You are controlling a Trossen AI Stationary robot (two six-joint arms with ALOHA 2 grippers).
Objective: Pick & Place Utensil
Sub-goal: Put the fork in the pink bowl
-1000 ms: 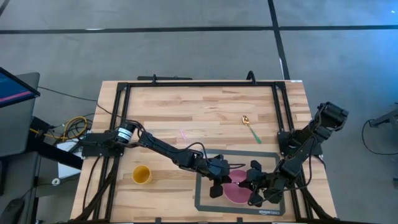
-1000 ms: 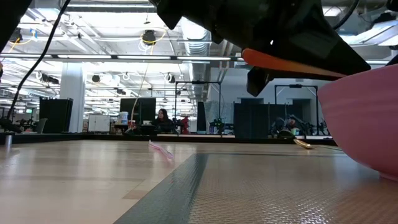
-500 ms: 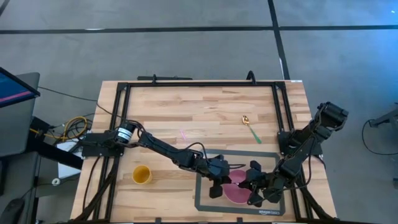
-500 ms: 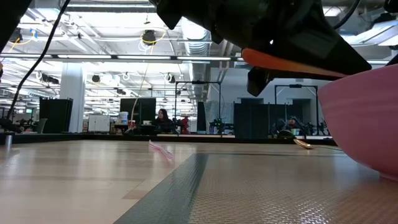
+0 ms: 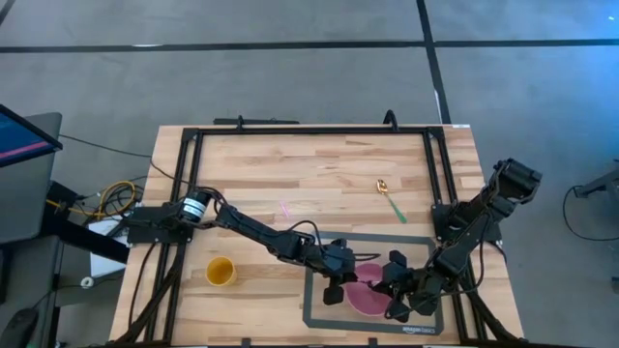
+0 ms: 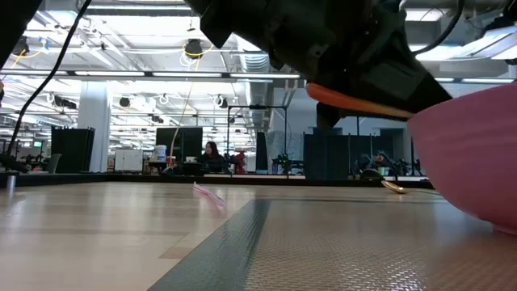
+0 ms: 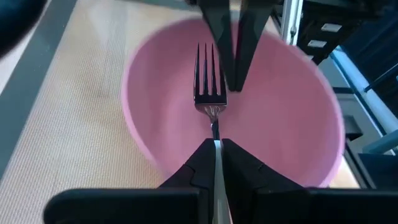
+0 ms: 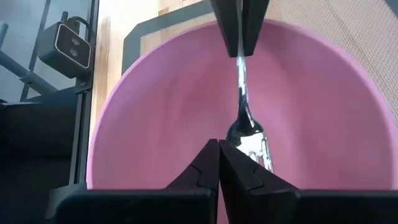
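Observation:
A silver fork [image 7: 209, 81] hangs over the pink bowl [image 5: 363, 298], which stands on the grey mat [image 5: 319, 290] near the table's front edge. My left gripper [image 5: 340, 274] is shut on the fork and reaches over the bowl's left rim. My right gripper [image 5: 392, 290] is shut and comes in from the bowl's right side. Its fingertips [image 7: 229, 62] stand right beside the fork's tines. In the right wrist view the fork's head [image 8: 249, 134] shows next to my right gripper [image 8: 217, 152]. My left gripper pinches the fork's handle [image 7: 214, 134] between its two fingers, which lie along the handle. The tines point away from the gripper, out over the bowl's hollow. The fork is lifted clear of the bowl. My right gripper's shut fingers stand against the tines; whether they touch, I cannot tell.
A yellow cup [image 5: 221, 272] stands at the front left. A gold spoon with a green handle [image 5: 390, 200] lies at the back right, and a small pink utensil [image 5: 286, 209] lies mid-table. Black rails [image 5: 309, 129] frame the tabletop.
In the low view the dark gripper over the bowl's rim has tipped a little. The orange strip under it slanted down toward the bowl and now sits a little lower. The bowl has stayed where it was.

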